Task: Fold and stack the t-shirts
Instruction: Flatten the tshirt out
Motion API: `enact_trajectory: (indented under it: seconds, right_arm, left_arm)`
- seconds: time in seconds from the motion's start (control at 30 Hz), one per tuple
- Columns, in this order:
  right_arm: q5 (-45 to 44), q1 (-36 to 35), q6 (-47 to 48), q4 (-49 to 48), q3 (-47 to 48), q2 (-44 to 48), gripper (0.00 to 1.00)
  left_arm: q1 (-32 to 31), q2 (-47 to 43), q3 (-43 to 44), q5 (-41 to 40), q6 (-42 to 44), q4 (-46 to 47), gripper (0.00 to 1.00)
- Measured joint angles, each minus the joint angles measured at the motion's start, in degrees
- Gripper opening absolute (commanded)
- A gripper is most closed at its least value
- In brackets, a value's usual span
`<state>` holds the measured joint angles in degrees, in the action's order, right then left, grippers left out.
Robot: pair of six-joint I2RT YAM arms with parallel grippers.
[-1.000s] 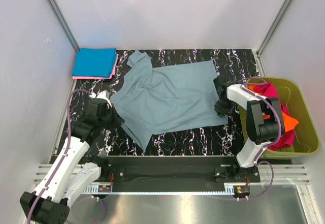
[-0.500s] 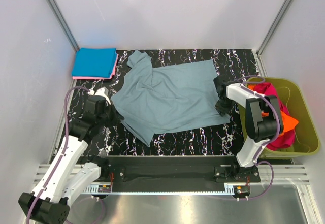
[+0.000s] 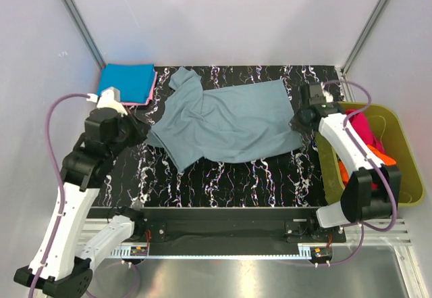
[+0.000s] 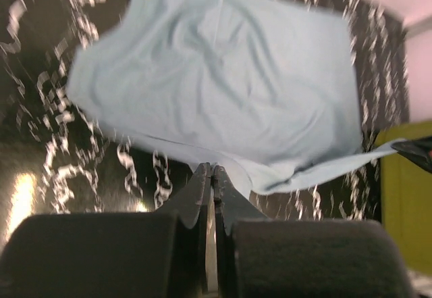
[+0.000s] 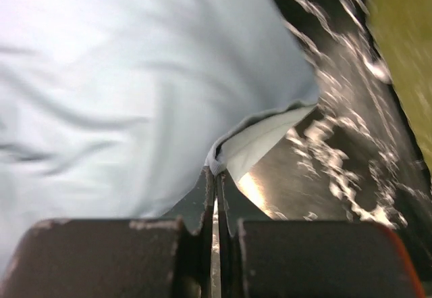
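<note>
A dusty grey-blue t-shirt point(image 3: 226, 123) lies spread across the black marbled table point(image 3: 236, 173), its near edge lifted at both ends. My left gripper point(image 3: 144, 131) is shut on the shirt's left edge; in the left wrist view the closed gripper point(image 4: 211, 171) pinches the cloth point(image 4: 216, 88). My right gripper point(image 3: 298, 123) is shut on the right hem, and the right wrist view shows the bunched hem of the shirt point(image 5: 121, 88) in the gripper point(image 5: 215, 169). A folded bright blue shirt point(image 3: 127, 82) sits on a pink one point(image 3: 152, 88) at the back left.
An olive-green tub point(image 3: 403, 176) stands at the right edge, holding a magenta shirt point(image 3: 362, 123) and an orange one point(image 3: 343, 171). White walls close in the back and sides. The tub point(image 4: 405, 196) also shows in the left wrist view.
The right gripper closed on the shirt's right hem. Both arms rose and moved away from the near edge, drawing the shirt's front edge up and back.
</note>
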<state>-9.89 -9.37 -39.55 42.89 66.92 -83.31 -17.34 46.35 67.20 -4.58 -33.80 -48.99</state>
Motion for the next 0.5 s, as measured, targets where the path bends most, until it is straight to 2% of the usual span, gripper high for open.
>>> enact_trajectory:
  seconds: [0.3,0.5]
  right_arm:
    - [6.4,0.04,7.13,-2.19,24.13,-1.81,0.0]
    - [10.49,0.17,8.59,-2.12,36.26,-2.64,0.0]
  left_arm:
    - [0.15,8.9,22.45,-6.49,5.31,-0.17,0.0]
    - [0.15,13.84,38.8,-7.19,12.87,5.14,0.0]
